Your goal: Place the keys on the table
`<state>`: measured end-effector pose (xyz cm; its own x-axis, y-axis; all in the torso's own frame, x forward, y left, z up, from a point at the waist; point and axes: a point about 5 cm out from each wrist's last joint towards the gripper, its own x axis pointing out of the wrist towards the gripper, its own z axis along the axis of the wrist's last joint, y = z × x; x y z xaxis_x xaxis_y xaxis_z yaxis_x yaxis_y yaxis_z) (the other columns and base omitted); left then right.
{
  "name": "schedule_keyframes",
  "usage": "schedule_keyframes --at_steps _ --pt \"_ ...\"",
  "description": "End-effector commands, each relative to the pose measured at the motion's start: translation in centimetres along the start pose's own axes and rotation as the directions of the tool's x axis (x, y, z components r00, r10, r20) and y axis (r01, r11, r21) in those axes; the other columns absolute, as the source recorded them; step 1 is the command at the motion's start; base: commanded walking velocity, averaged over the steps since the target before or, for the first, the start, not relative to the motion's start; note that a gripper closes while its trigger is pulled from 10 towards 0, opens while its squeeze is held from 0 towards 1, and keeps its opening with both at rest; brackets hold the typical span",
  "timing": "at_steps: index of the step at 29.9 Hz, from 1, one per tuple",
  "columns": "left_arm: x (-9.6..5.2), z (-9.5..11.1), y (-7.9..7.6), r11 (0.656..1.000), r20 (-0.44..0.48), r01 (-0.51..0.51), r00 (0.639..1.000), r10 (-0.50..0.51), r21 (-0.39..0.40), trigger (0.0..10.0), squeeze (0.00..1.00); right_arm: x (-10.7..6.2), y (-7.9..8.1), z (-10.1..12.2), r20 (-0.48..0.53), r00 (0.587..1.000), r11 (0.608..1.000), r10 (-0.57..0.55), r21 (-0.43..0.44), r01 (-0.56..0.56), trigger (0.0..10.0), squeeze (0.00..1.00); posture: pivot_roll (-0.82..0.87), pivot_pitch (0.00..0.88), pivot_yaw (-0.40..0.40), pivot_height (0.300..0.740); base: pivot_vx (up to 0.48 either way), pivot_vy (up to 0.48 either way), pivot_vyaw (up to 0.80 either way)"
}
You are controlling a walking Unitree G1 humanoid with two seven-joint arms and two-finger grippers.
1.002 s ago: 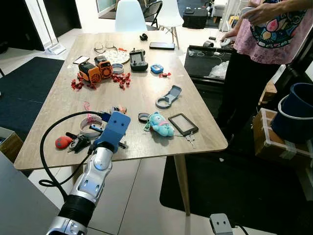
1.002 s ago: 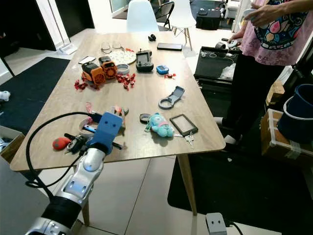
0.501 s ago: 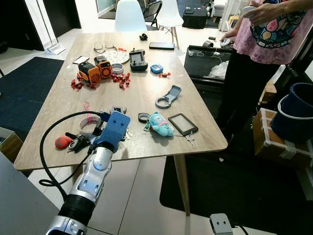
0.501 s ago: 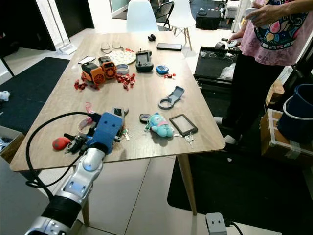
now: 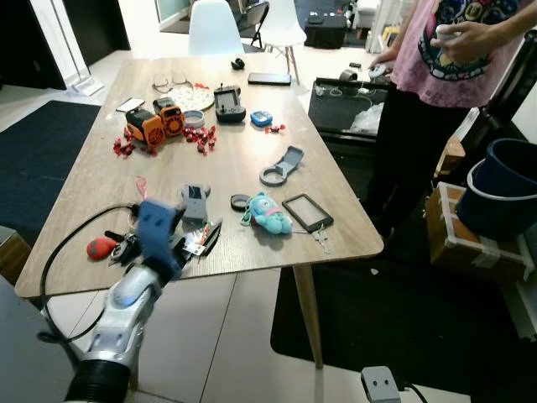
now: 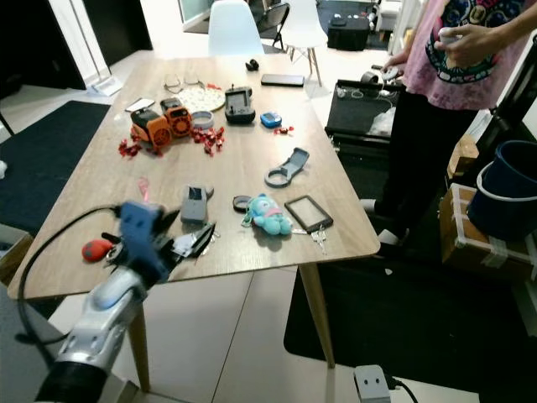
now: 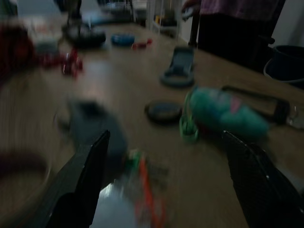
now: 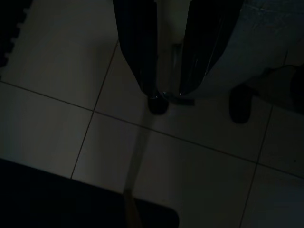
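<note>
At the near left edge of the surface [image 5: 252, 180] the left hand [image 5: 198, 241] hovers low, its two black fingers [image 7: 83, 183] spread wide apart, and the keys [image 5: 196, 244] lie on the wood between and just beneath them, a small bunch with a white tag and a touch of red and green. Just beyond lie a grey fob [image 5: 195, 201], a dark round disc [image 5: 241, 201], a teal plush toy [image 5: 270, 213] and a black card holder [image 5: 307, 212], with a red object [image 5: 97, 247] to the left near the edge. The keys look delivered, but a finger could drag the bunch off the near edge, or the arm's black cable [image 5: 71, 243] could sweep the clutter beside it. No writing can be read anywhere. The right hand [image 8: 168, 97] hangs over the tiled floor [image 8: 71, 85], fingers near together with a narrow gap. A person [image 5: 436, 101] stands at the far right
</note>
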<state>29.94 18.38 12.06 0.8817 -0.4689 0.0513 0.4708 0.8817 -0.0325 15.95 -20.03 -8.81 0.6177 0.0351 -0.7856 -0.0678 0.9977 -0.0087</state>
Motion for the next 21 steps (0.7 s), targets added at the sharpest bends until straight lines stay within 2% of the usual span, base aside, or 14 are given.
schedule_keyframes --at_steps 1,4,6,8,11,12,14,15,18,20,21 --pt "-1.8 -1.6 0.2 0.997 -0.083 0.067 0.994 -0.070 -0.031 10.0 0.00 -0.2 -0.1 -0.5 -0.016 1.000 1.000 -0.005 0.013 0.005 10.0 0.00 0.05 0.057 0.013 0.740 0.000 0.000 0.00" --pt "-3.7 -3.9 -0.3 0.990 -0.176 0.138 0.974 -0.141 -0.030 10.0 0.00 -0.2 -0.2 -0.6 -0.020 1.000 1.000 -0.006 0.011 0.007 10.0 0.00 0.05 0.052 0.011 0.740 0.000 0.000 0.00" --pt "-4.2 -4.5 -0.5 0.987 -0.188 0.155 0.969 -0.160 -0.039 10.0 0.00 -0.2 -0.3 -0.7 -0.021 1.000 1.000 -0.007 0.011 0.007 10.0 0.00 0.05 0.050 0.008 0.740 0.000 0.000 0.00" --pt "-6.1 -7.3 -1.8 0.977 -0.267 0.191 0.941 -0.208 -0.091 10.0 0.00 -0.3 -0.3 -0.8 -0.026 1.000 1.000 -0.006 0.006 0.006 10.0 0.00 0.05 0.042 0.003 0.740 0.000 0.000 0.00" --pt "-7.0 -8.4 -2.4 0.973 -0.298 0.200 0.927 -0.225 -0.114 10.0 0.00 -0.3 -0.4 -0.8 -0.028 1.000 1.000 -0.005 0.003 0.005 10.0 0.00 0.05 0.042 0.003 0.740 0.000 0.000 0.00" --pt "-7.9 -9.7 -2.9 0.974 -0.334 0.200 0.915 -0.225 -0.108 10.0 0.00 -0.3 -0.4 -0.9 -0.029 1.000 1.000 -0.005 0.002 0.005 10.0 0.00 0.06 0.032 0.000 0.740 0.000 0.000 0.00" --pt "-9.7 -12.1 -3.2 0.990 -0.416 0.128 0.898 -0.142 -0.062 10.0 0.00 -0.3 -0.5 -0.9 -0.030 1.000 1.000 -0.005 -0.001 0.005 10.0 0.00 0.05 0.022 -0.006 0.740 0.000 0.000 0.00" --pt "-10.2 -12.8 -3.3 0.993 -0.437 0.100 0.892 -0.116 -0.059 10.0 0.00 -0.3 -0.5 -0.9 -0.030 1.000 1.000 -0.005 -0.001 0.005 10.0 0.00 0.05 0.020 -0.008 0.740 0.000 0.000 0.00" --pt "-11.9 -14.1 -2.6 0.997 -0.473 -0.082 0.878 0.074 0.003 10.0 0.00 -0.3 -0.5 -0.7 -0.027 1.000 1.000 -0.001 -0.005 0.001 10.0 0.00 0.06 0.008 -0.015 0.740 0.000 0.000 0.00" --pt "-12.5 -14.5 -2.0 0.975 -0.477 -0.220 0.855 0.204 0.023 10.0 0.00 -0.2 -0.4 -0.6 -0.026 1.000 1.000 0.002 -0.007 -0.002 10.0 0.00 0.06 0.004 -0.019 0.740 0.000 0.000 0.00" --pt "-13.2 -14.9 -1.2 0.931 -0.486 -0.360 0.804 0.343 0.063 10.0 0.00 -0.2 -0.3 -0.5 -0.025 1.000 1.000 -0.002 -0.020 0.001 10.0 0.00 0.06 0.002 -0.021 0.740 0.000 0.000 0.00"
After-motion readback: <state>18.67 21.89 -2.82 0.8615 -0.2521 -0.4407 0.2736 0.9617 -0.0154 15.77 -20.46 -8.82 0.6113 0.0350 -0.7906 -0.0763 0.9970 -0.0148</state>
